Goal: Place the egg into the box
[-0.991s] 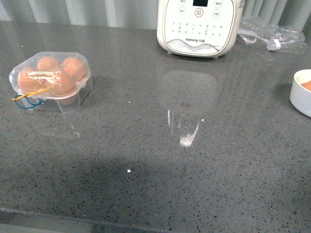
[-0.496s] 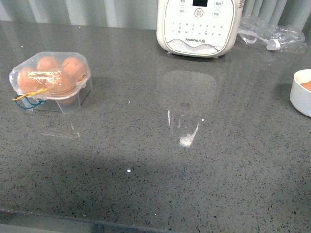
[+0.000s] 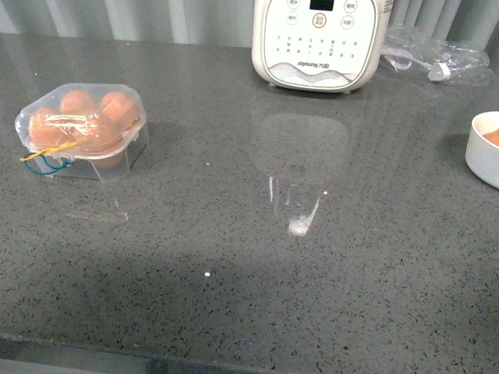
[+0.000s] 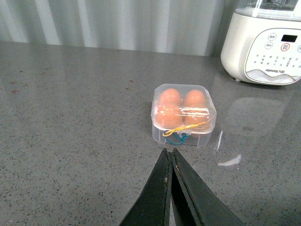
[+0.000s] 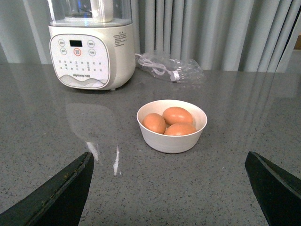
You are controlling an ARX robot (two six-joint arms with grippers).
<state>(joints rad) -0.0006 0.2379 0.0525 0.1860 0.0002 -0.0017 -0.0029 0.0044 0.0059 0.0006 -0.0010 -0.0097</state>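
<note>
My left hand (image 4: 170, 157) is pressed together with nothing in it, hovering over the grey tabletop (image 3: 234, 257) and pointing at the box (image 3: 81, 131). The box sits lid-down near the tabletop's left edge, brown eggs showing through its clear plastic, blue and yellow bands at its front. My right hand (image 5: 169, 188) is spread wide and empty. Beyond it, near the right edge, a white bowl (image 5: 171, 125) holds three eggs, the egg (image 5: 177, 115) among them. A white appliance (image 3: 318, 43) stands at the far edge.
</note>
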